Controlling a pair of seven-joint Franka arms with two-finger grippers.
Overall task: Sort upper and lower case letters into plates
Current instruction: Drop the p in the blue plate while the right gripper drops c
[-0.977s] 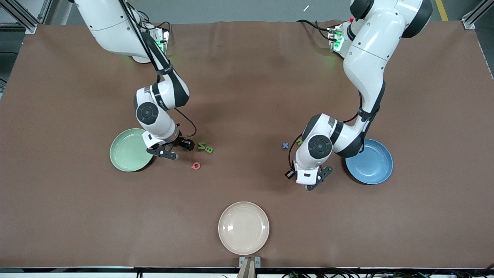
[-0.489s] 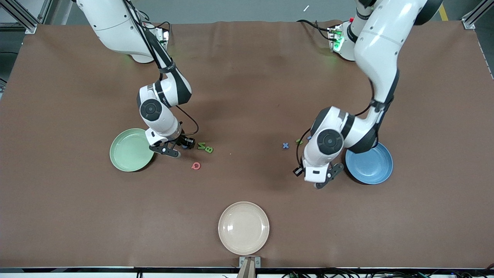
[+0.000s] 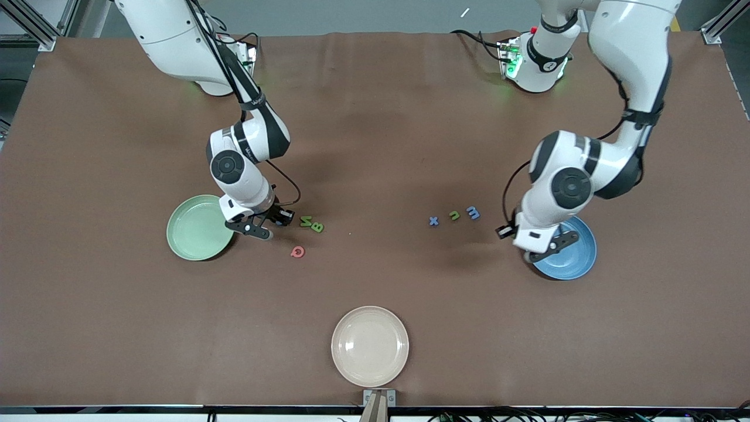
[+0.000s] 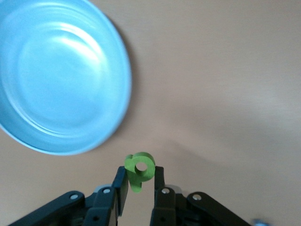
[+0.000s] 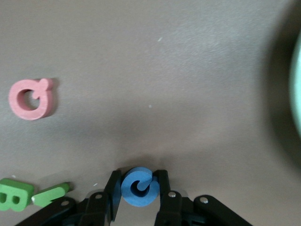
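Since a second ago the left hand (image 3: 549,251) has swung from the bare worktop toward the blue plate (image 3: 577,258), pinching a green letter (image 4: 139,169); next it needs a release over the plate's hollow. Farther up, the right hand (image 3: 265,225) has closed on a blue letter (image 5: 138,187) beside the green plate (image 3: 190,234), and must lift and carry it there.

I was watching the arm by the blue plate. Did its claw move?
Yes. The left claw, shut on a green letter, moved toward the blue plate and now hangs just short of its rim.
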